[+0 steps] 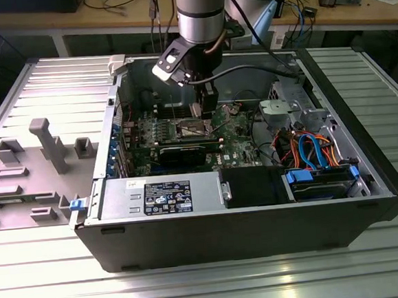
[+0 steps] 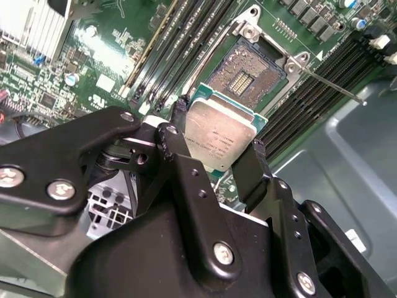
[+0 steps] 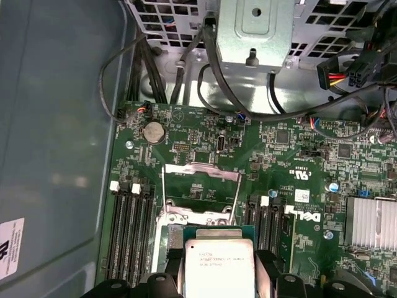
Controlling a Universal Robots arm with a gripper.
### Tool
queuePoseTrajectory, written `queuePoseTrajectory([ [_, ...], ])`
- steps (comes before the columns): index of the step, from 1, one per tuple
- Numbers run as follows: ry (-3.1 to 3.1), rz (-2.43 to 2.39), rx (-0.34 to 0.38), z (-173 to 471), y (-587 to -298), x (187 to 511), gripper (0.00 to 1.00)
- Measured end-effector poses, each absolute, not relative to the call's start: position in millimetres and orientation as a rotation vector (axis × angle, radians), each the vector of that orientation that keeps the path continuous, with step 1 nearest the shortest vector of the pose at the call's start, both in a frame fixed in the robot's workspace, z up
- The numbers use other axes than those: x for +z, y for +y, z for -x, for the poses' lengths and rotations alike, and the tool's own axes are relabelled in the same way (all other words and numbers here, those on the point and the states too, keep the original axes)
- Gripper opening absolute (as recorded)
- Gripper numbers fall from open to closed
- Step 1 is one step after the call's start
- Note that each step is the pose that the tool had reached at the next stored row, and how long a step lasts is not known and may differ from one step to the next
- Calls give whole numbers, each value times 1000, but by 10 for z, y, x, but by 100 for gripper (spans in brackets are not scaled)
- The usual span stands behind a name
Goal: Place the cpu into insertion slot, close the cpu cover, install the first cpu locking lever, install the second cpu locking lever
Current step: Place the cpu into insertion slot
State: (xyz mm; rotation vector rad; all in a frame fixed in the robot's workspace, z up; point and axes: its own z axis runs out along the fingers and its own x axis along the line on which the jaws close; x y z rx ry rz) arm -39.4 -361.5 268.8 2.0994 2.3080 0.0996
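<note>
Between the two black fingers [image 2: 253, 164] of the tool [image 2: 218, 133] sits the small flat square cpu [image 2: 217, 124] with a silver-grey metal top; the fingers are closed on two opposite edges of it, so the tool is narrowed to the chip's width. The cpu hangs over the near edge of the insertion slot [image 2: 245, 71], a small square socket with a dark centre and silvery metal rim. Most of the slot's pin field lies uncovered, so the chip is not seated, though whether it touches the rim I cannot tell. In the first wrist view the cpu [image 3: 220, 270] hides much of the slot, and past it the cpu cover [image 3: 201, 167], a thin silvery metal frame plate with a large window, is swung open away from the tool. A thin bare-metal locking lever [image 2: 332, 85] juts out loose from one corner of the slot. Long black memory slots [image 3: 127, 230] flank the socket on the green circuit board [image 3: 279, 161]. In the exterior view the tool [image 1: 203, 111] reaches down into the open black computer case [image 1: 260, 227], which lies on a ribbed aluminium surface [image 1: 196, 287], with grey plastic fixtures [image 1: 47, 144] at the exterior view's left.
</note>
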Motion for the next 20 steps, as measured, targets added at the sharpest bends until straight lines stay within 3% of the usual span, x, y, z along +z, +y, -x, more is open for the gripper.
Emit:
queuePoseTrajectory([
  [20,2198,-2216,95,436,-3595,2532,55],
])
